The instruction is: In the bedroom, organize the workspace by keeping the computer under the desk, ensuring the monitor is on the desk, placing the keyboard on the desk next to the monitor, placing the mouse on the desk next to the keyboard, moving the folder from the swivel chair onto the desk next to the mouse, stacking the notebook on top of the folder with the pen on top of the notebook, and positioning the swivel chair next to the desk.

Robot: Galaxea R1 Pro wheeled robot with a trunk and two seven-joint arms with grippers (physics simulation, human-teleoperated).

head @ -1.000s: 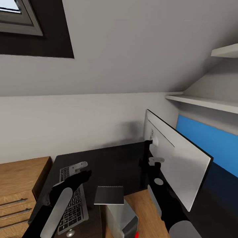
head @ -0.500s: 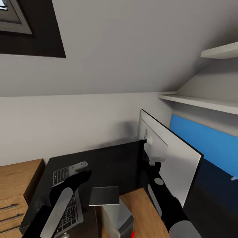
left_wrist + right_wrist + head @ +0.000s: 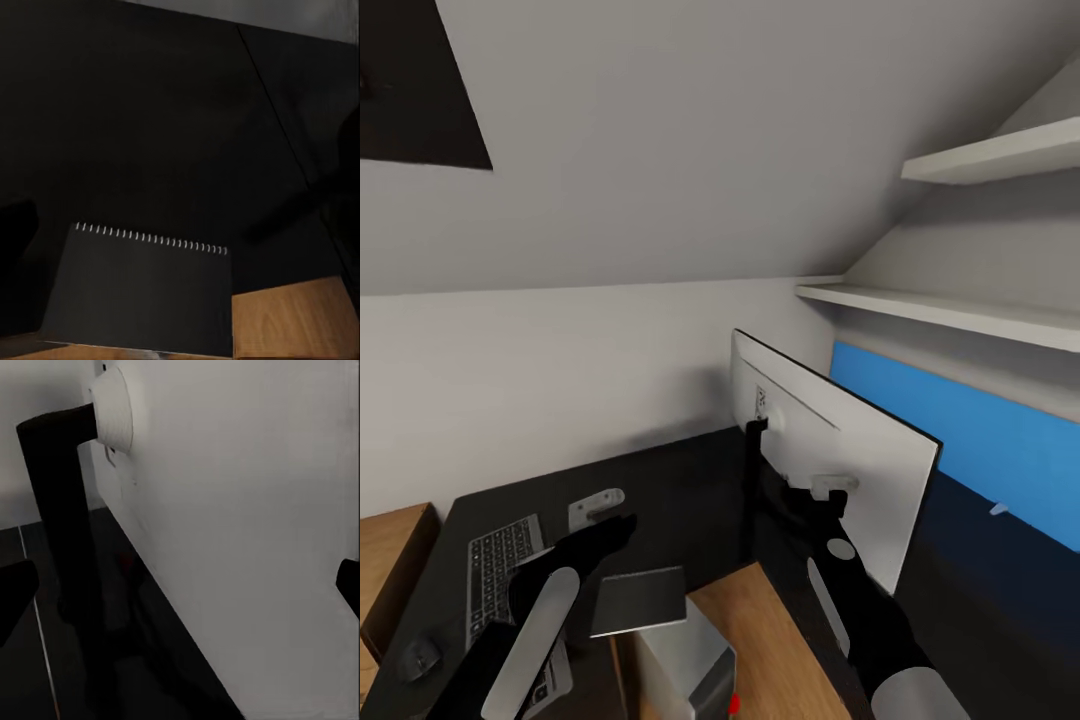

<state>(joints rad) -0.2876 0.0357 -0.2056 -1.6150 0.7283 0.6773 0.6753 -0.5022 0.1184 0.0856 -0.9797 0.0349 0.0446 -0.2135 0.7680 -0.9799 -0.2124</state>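
1. One mouse (image 3: 420, 657) lies at the desk's (image 3: 690, 490) near left corner, well off to the left gripper's (image 3: 603, 515) left.
2. One keyboard (image 3: 500, 570) lies just right of the mouse, partly under the left forearm, running back toward the wall.
3. The left gripper hovers over the dark desktop; whether its fingers are spread or closed, I cannot tell. Bare desk lies ahead of it up to the wall.
4. One spiral notebook (image 3: 639, 600) lies just right of and nearer than the left gripper, overhanging the desk's front edge; the left wrist view shows it (image 3: 142, 292) with its wire binding facing the desk.
5. One grey computer (image 3: 680, 665) stands on the wooden floor (image 3: 770, 640) below the notebook, between the two arms.
6. The right gripper (image 3: 830, 487) sits right at the back panel of the one monitor (image 3: 830, 450); I cannot tell its finger state. In the right wrist view the monitor's back (image 3: 247, 525) is close ahead, its black stand post (image 3: 64, 510) beside it.
7. Two white shelves (image 3: 960, 310) and a blue panel (image 3: 970, 440) lie beyond the monitor.
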